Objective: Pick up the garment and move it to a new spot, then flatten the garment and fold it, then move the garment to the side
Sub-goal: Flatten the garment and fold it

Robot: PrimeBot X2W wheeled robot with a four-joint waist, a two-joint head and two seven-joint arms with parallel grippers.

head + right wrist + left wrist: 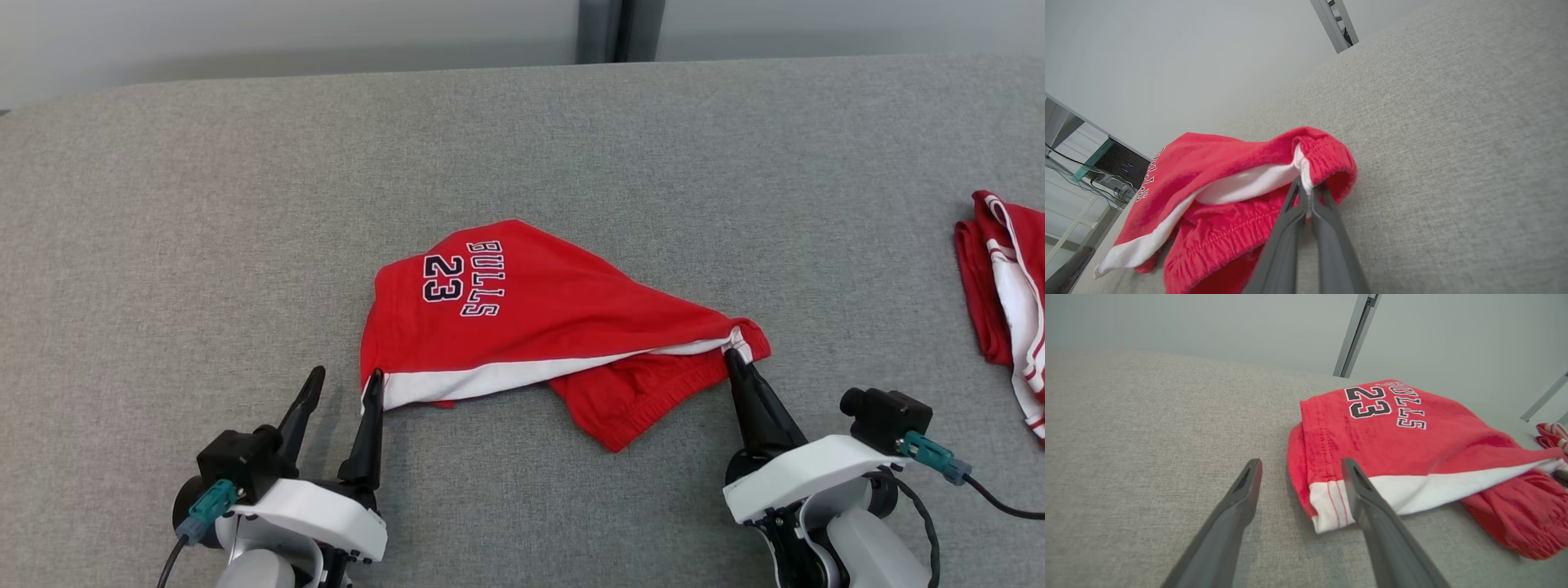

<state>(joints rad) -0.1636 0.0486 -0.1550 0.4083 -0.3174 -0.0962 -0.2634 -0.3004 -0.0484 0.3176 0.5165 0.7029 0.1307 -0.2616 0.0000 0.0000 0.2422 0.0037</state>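
My right tool (727, 353) gripped the garment (522, 318) by its waistband corner. My left tool (346, 374) stood wide, the hem corner just inside its right finger. The garment's length ran from tool to tool on the desk (163, 245).

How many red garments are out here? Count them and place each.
2. The Bulls shorts lie mid-surface, one corner pinched in the right claw. A red-and-white garment lies far right, cut off by the picture's edge; others may lie beyond.
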